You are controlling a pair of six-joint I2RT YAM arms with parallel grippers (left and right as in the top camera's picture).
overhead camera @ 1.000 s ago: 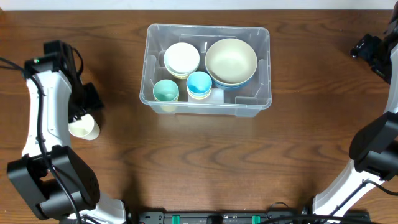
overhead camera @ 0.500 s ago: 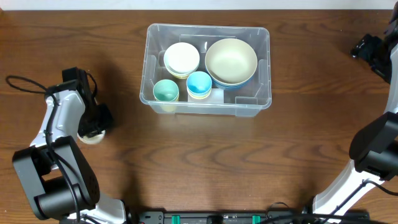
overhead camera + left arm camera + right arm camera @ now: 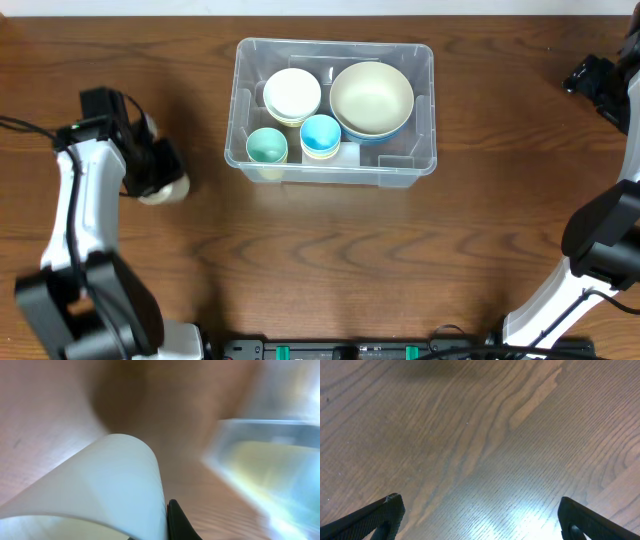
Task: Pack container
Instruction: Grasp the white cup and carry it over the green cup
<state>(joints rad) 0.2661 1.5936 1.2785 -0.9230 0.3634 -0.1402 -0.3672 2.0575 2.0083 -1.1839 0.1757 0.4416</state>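
Observation:
The clear plastic container [image 3: 232,110] stands at the back middle of the table, seen blurred at the right as the container [image 3: 270,465] in the left wrist view. It holds a white bowl [image 3: 292,93], a large cream bowl [image 3: 372,96], a teal cup [image 3: 267,146] and a blue cup [image 3: 320,134]. My left gripper [image 3: 155,175] is shut on the wall of a pale cream cup [image 3: 172,190], left of the container. That cup [image 3: 100,490] fills the lower left of the left wrist view, one black finger [image 3: 178,524] pressed against it. My right gripper [image 3: 480,520] is open over bare wood.
The right arm [image 3: 600,85] sits at the far right edge of the table, well away from the container. Brown wood table [image 3: 330,260] stretches in front of the container.
My left gripper has shut on the cream cup and carried it up and to the right, nearer the container. The right arm has not moved.

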